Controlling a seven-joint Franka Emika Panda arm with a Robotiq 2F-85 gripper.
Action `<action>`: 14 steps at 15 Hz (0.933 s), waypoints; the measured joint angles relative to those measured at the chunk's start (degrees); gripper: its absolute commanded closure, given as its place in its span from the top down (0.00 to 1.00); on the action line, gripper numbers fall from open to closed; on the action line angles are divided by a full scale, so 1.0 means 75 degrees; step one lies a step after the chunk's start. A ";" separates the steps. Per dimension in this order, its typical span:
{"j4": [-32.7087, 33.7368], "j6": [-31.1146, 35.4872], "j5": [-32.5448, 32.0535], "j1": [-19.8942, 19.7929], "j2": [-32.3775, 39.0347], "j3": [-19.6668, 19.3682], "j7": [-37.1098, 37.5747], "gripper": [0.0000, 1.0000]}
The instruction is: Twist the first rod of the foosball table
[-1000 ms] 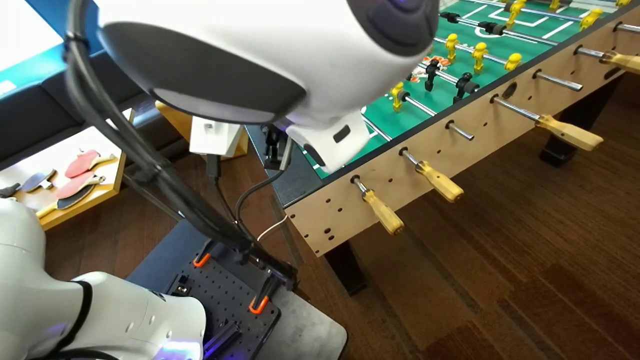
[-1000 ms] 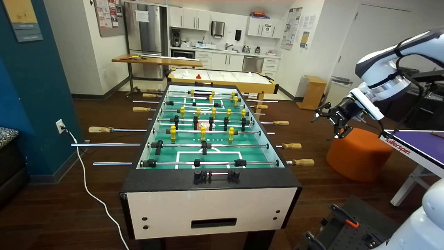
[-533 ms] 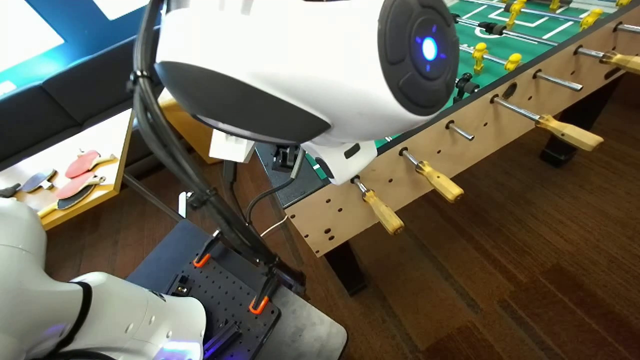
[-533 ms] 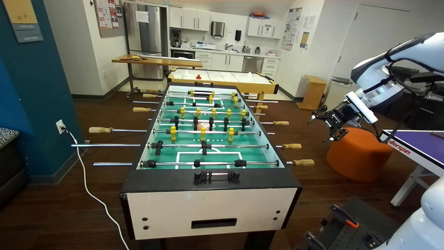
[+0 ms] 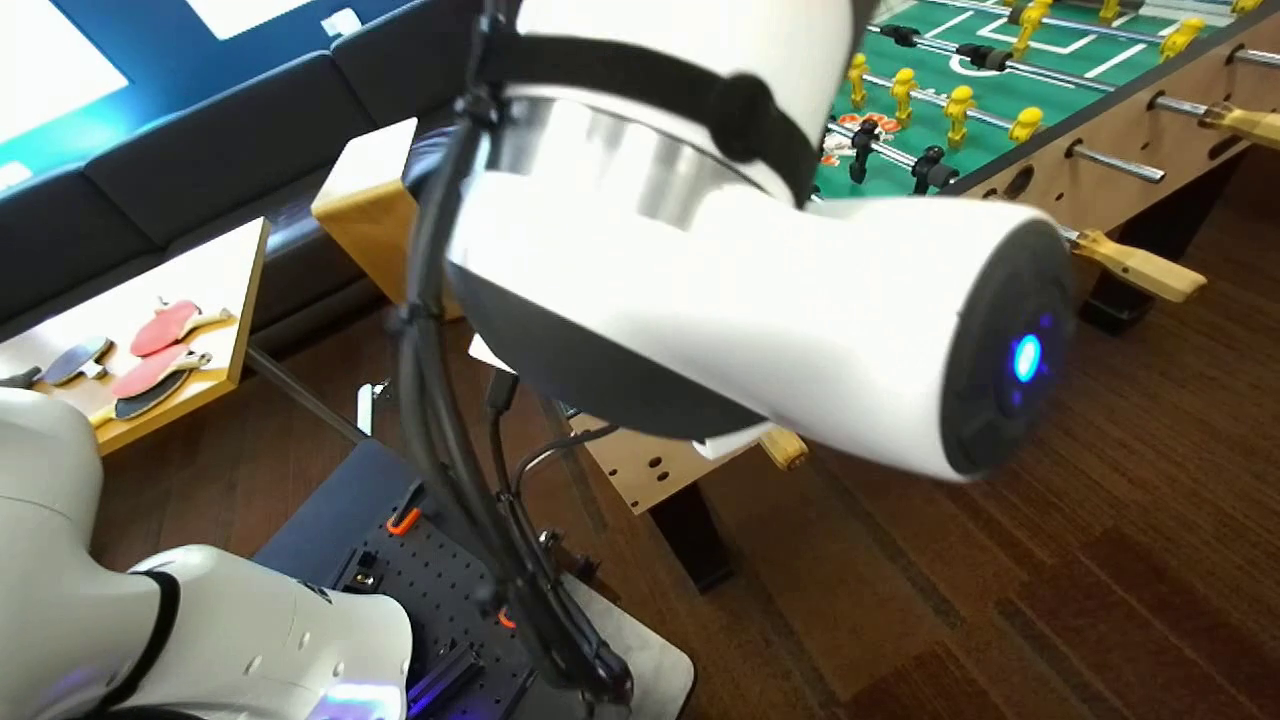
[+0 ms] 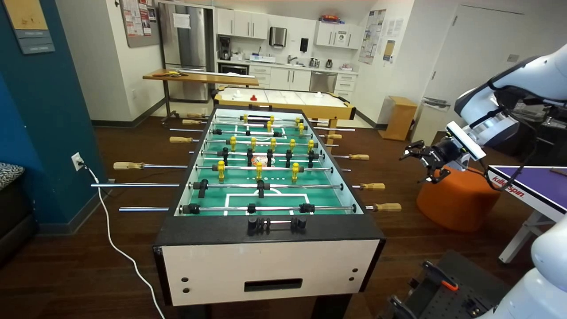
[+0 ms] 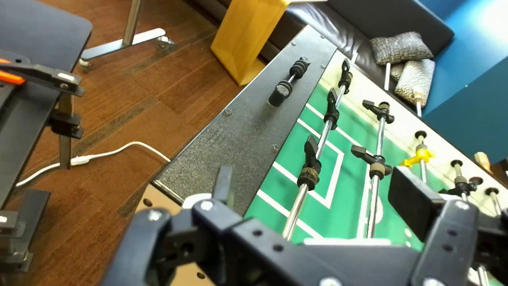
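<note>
The foosball table (image 6: 190,230) has a green field, black and yellow players and tan handles. Its first rod (image 6: 232,208), nearest the black end, carries black players; its tan handle (image 6: 388,207) sticks out on the arm's side. In an exterior view only the tip of that handle (image 5: 784,448) shows below the arm. My gripper (image 6: 421,165) hangs in the air beyond the handle ends, apart from the rods. In the wrist view the gripper (image 7: 318,190) stands wide open with nothing between its fingers. Beyond it the first rod (image 7: 295,210) and second rod (image 7: 374,206) show; the first handle is hidden there.
An orange stool (image 6: 458,201) stands beneath the arm, beside a purple ping-pong table (image 6: 536,181). The robot's dark base stand (image 5: 440,560) has clamps. A white cable (image 7: 137,145) lies on the floor. Neighbouring handles (image 6: 373,186) jut from the same side.
In an exterior view the arm's wrist has swung right and lower, covering the first handles. The gripper went slightly left, then back right and a little lower. The foosball table looks unchanged.
</note>
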 measured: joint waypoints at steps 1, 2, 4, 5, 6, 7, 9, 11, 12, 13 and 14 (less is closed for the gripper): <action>0.0165 -0.0256 0.0160 -0.0167 0.0298 -0.0030 0.0038 1.00; 0.0332 -0.0481 0.0323 -0.0330 0.0603 -0.0049 0.0060 1.00; 0.0662 -0.0853 0.0657 -0.0630 0.1223 -0.0073 0.0098 1.00; 0.0815 -0.0974 0.0818 -0.0764 0.1527 -0.0074 0.0144 1.00; 0.0956 -0.1035 0.0958 -0.0872 0.1814 -0.0074 0.0188 1.00; 0.1072 -0.1045 0.1080 -0.0950 0.2063 -0.0074 0.0197 1.00; 0.1202 -0.0816 0.1208 -0.0983 0.2396 -0.0073 0.0197 1.00; 0.1265 -0.0799 0.1238 -0.0979 0.2500 -0.0070 0.0197 1.00; 0.1281 -0.0799 0.1238 -0.0977 0.2500 -0.0070 0.0197 1.00; 0.1296 -0.0798 0.1238 -0.0978 0.2499 -0.0070 0.0197 1.00; 0.1302 -0.0799 0.1238 -0.0978 0.2499 -0.0070 0.0197 1.00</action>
